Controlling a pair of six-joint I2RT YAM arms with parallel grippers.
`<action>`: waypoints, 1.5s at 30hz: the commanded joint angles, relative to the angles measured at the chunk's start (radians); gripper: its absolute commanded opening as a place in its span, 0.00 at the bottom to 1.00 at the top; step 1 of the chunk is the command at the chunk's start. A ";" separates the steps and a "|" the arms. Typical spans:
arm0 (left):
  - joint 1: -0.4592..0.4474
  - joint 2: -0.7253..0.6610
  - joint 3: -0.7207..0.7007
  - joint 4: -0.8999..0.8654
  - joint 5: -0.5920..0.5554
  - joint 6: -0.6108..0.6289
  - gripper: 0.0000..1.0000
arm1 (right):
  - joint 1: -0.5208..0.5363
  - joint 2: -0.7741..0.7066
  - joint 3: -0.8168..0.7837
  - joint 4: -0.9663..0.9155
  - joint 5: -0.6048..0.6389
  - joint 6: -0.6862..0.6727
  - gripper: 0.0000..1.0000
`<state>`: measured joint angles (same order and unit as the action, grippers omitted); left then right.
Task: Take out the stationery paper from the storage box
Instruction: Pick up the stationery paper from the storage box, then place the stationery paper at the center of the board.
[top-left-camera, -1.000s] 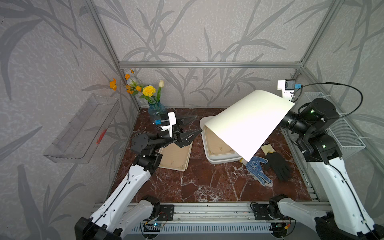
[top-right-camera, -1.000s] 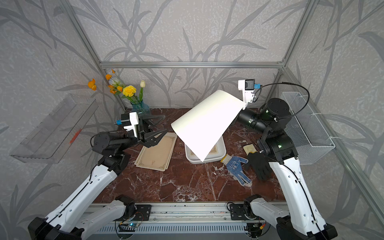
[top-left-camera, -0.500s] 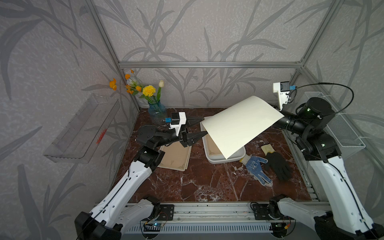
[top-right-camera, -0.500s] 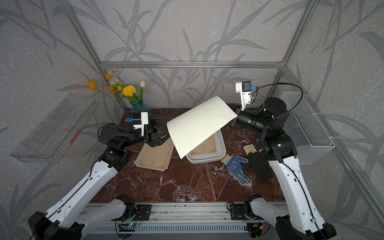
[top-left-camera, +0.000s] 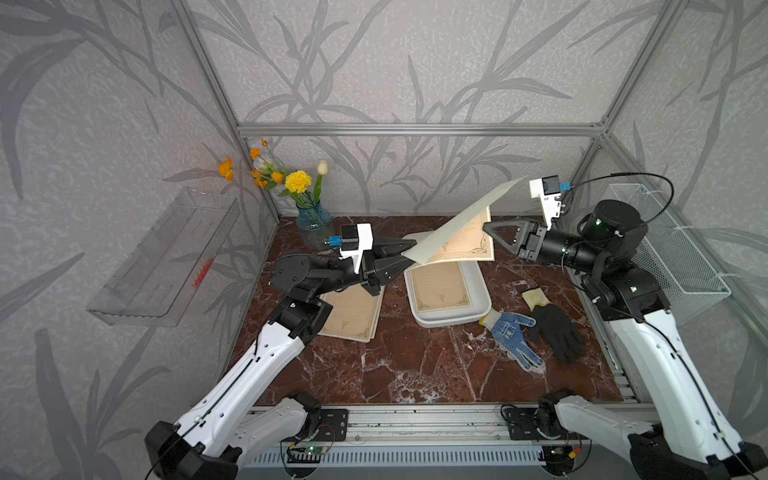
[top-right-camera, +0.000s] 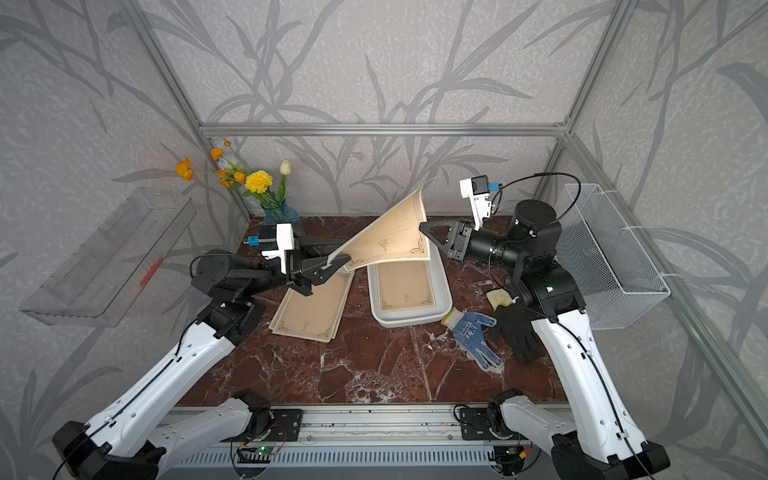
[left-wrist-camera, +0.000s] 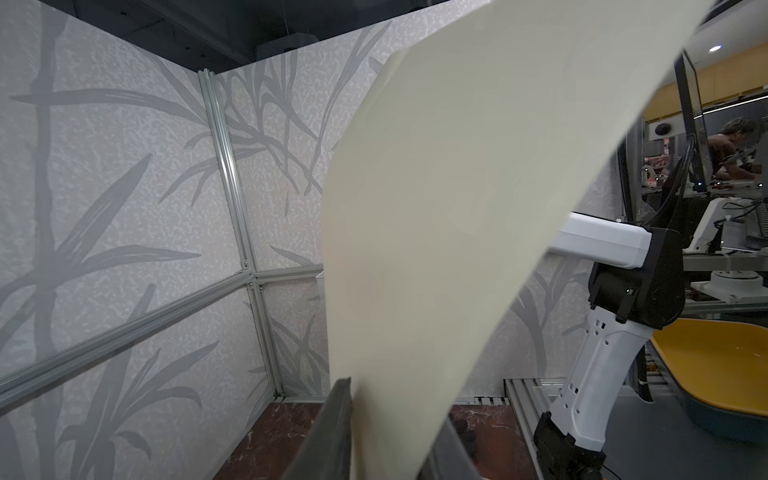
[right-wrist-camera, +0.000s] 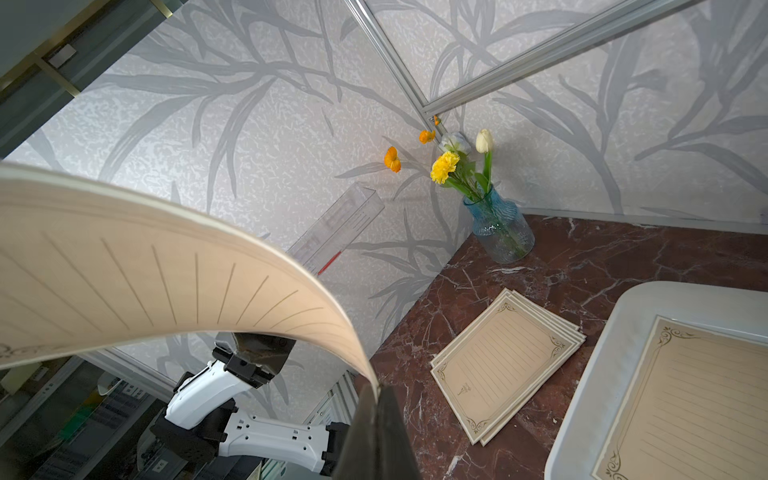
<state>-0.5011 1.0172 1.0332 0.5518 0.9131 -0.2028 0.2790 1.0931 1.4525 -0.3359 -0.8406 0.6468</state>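
A tan sheet of stationery paper (top-left-camera: 457, 232) (top-right-camera: 390, 237) hangs tilted in the air above the white storage box (top-left-camera: 444, 320) (top-right-camera: 411, 322). My right gripper (top-left-camera: 487, 227) (right-wrist-camera: 378, 388) is shut on the sheet's right edge. My left gripper (top-right-camera: 338, 262) (left-wrist-camera: 390, 403) is at the sheet's lower left corner. That corner (left-wrist-camera: 436, 208) passes between its fingers, which stand a little apart. Another sheet (top-left-camera: 442, 286) (right-wrist-camera: 685, 395) lies flat in the box. A stack of sheets (top-left-camera: 353, 313) (right-wrist-camera: 503, 361) lies on the table left of the box, under the left arm.
A blue vase of flowers (top-left-camera: 313, 220) stands in the back left corner. A blue-dotted glove (top-left-camera: 513, 336) and a black glove (top-left-camera: 555, 328) lie right of the box. A wire basket (top-left-camera: 665, 249) hangs on the right wall, a clear shelf tray (top-left-camera: 166, 253) on the left wall.
The right gripper has lowered and turned the sheet, so its printed face shows. The left arm has reached right to the sheet's lower corner, and its jaws have narrowed around it.
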 joint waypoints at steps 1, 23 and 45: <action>-0.003 -0.012 0.034 0.006 -0.036 0.004 0.14 | -0.003 -0.022 -0.016 0.014 -0.028 -0.003 0.00; 0.284 0.070 0.311 -0.883 0.075 0.120 0.00 | -0.003 -0.022 -0.052 0.038 0.022 -0.131 0.77; 0.654 0.658 0.432 -1.800 0.108 0.607 0.00 | -0.003 0.047 -0.027 -0.091 0.061 -0.190 0.77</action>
<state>0.1287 1.6257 1.4364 -1.1194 1.0142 0.2958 0.2783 1.1362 1.3994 -0.3973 -0.7940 0.4843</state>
